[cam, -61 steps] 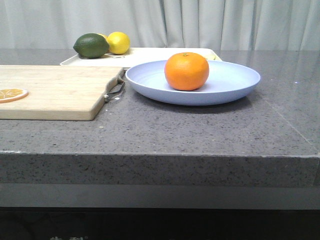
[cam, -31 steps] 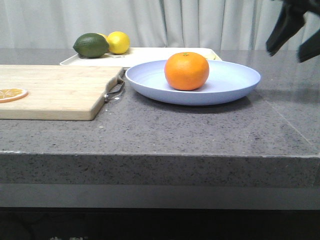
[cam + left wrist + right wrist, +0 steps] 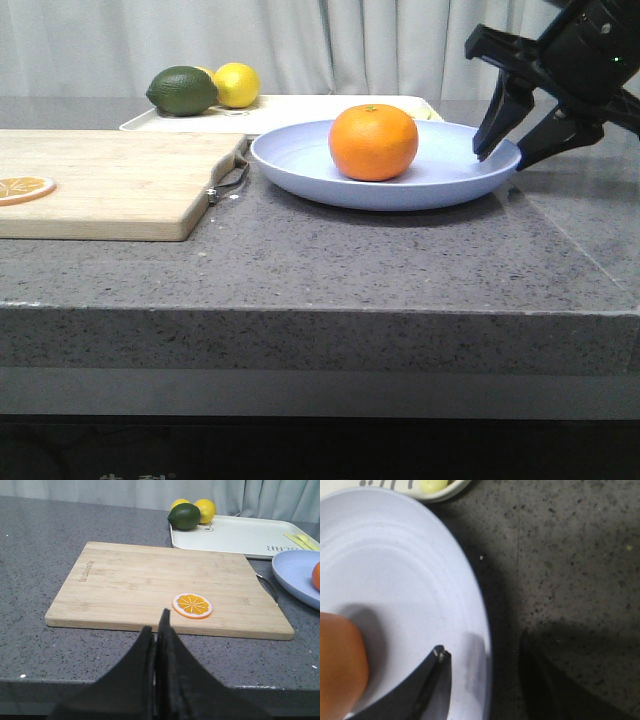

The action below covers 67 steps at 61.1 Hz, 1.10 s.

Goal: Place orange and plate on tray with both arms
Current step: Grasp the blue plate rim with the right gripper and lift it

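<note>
Orange [image 3: 373,142] on lavender plate [image 3: 450,180]

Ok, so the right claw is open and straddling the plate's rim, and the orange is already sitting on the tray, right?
Not quite. The orange sits on the plate, not on the tray behind it; the front view shows this. The rest holds: the right claw is open, one finger over the plate and one outside its rim, as the right wrist view shows.

bare counter [image 3: 330,265] lies open; plate [image 3: 300,165] blocks the tray [image 3: 300,108] behind.
</note>
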Motion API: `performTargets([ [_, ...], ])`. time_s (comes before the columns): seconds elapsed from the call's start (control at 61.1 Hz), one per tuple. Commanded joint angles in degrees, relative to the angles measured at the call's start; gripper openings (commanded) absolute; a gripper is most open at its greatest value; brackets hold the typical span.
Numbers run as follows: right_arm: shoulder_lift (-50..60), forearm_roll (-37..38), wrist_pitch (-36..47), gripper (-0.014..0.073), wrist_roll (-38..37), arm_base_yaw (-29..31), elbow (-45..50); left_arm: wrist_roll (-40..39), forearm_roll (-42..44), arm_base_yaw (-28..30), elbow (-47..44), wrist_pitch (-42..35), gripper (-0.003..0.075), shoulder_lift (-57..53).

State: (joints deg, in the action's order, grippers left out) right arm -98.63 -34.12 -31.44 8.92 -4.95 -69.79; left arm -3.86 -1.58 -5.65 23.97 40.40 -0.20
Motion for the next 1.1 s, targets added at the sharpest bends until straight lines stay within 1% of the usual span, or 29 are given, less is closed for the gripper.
performTargets([
  [0.0, 2.1, -1.7, 1.6, 0.0323, 0.5, 0.1, -2.0, -0.5, -0.5, 0.1, 1.2, -5.2, -0.0018, 0.2],
  [0.049, 1.8, -1.9, 1.4, 0.0291, 0.5, 0.1, -2.0, -0.5, -0.5, 0.1, 1.2, -5.2, -0.0018, 0.2],
  [0.18, 1.7, -2.5, 1.1, 0.0143, 0.5, 0.1, -2.0, -0.5, -0.5, 0.1, 1.2, -5.2, -0.0018, 0.2],
  [0.295, 1.7, -5.1, 1.1, 0.0038, 0.5, 0.1, -2.0, -0.5, -0.5, 0.1, 1.2, -5.2, -0.0018, 0.2],
  [0.377, 1.7, -7.1, 1.0, -0.0013, 0.5, 0.1, -2.0, -0.5, -0.5, 0.1, 1.2, -5.2, -0.0018, 0.2],
  [0.442, 1.7, -8.1, 1.0, -0.0032, 0.5, 0.1, -2.0, -0.5, -0.5, 0.1, 1.2, -5.2, -0.0018, 0.2],
  [0.557, 1.7, -9.9, 0.2, -0.0037, 0.5, 0.1, -2.0, -0.5, -0.5, 0.1, 1.2, -5.2, -0.0018, 0.2],
  [0.655, 1.7, -10.8, -1.7, -0.0055, 0.5, 0.1, -2.8, -0.5, -0.5, 0.1, 1.2, -5.2, -0.0018, 0.2],
  [0.819, 1.7, -10.9, -5.5, -0.0109, 0.5, 0.1, -7.0, -0.5, -0.5, 0.1, 1.2, -5.2, -0.0018, 0.2],
  [1.08, 1.4, -14.6, -8.8, -0.0111, 0.5, 0.1, -14.0, -0.5, -0.5, 0.1, 1.2, -5.2, -0.0018, 0.2],
])
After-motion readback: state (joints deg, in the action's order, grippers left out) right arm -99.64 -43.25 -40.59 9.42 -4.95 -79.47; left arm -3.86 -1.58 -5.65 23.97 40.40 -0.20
